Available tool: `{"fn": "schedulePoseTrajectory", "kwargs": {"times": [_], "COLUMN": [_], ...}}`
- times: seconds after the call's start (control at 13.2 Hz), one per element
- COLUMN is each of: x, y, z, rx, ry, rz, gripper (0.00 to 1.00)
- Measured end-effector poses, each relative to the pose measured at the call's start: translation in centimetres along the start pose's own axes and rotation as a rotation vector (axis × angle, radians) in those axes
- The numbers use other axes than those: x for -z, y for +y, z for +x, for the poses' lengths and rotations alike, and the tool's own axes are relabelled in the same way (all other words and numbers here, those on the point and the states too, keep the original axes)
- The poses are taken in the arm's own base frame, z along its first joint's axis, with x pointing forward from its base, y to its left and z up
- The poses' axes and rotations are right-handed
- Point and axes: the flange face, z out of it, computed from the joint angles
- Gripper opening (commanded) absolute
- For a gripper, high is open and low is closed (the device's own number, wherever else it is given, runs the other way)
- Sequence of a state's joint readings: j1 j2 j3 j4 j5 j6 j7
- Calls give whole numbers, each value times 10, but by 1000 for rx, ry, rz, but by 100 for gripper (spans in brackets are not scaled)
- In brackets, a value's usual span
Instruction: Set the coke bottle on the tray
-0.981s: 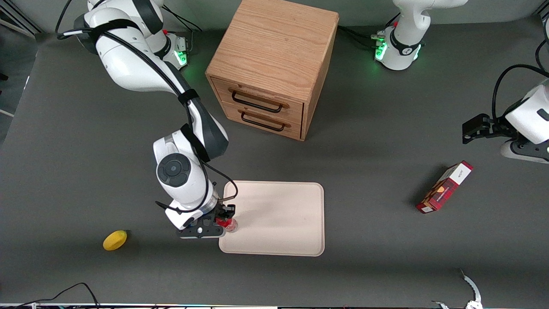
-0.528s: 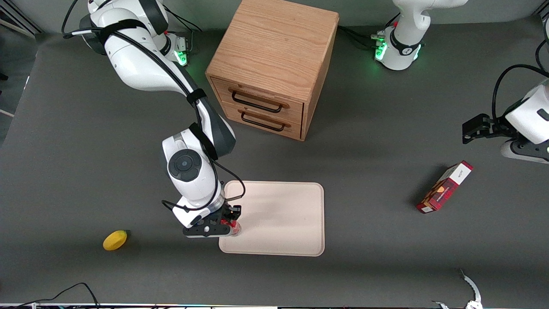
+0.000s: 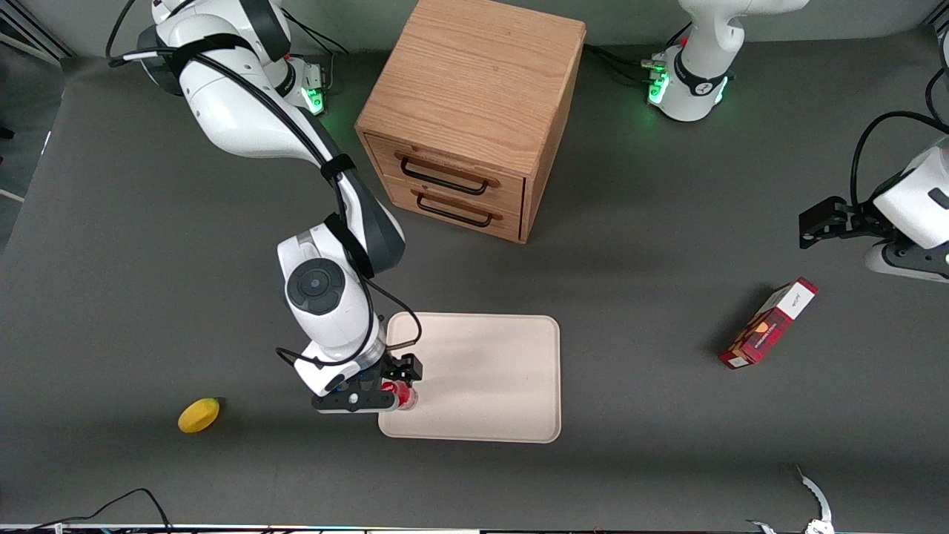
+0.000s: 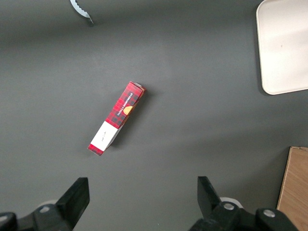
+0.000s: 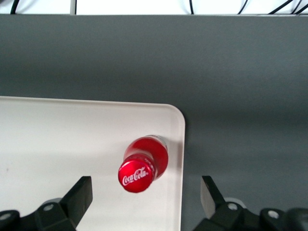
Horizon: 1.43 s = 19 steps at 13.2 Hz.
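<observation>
Beige tray (image 5: 57,139) bears upright red-capped coke bottle (image 5: 143,166), apparently between spread-fingered gripper (image 5: 147,195).

Red coke bottle (image 5: 143,161) upright, on tray (image 5: 57,144) corner

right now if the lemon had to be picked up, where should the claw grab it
Across its narrow middle, coming straight down. The lemon lies on its side on the bare table, nothing touching it, so its short axis fits between open fingers. The claw is open above the coke bottle on the tray.
</observation>
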<state>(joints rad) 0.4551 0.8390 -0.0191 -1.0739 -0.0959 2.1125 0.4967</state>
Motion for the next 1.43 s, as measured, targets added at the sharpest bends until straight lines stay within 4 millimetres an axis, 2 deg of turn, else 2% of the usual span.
{"fn": "schedulePoseTrajectory", "kwargs": {"times": [0.15, 0.38, 0.53, 0.68, 0.83, 0.98, 1.43], "x": [29, 84, 120, 157, 187, 208, 279], "y": [19, 76, 123, 168, 208, 231, 266], "z": [2, -2, -20, -46, -70, -84, -111], "rx": [0, 32, 60, 110, 127, 111, 46], "ry": [-57, -114, -137, -154, -175, -195, -215], "rz": [-37, -65, -72, -73, -76, -81, -58], "gripper": [100, 100, 100, 100, 100, 100, 100]}}
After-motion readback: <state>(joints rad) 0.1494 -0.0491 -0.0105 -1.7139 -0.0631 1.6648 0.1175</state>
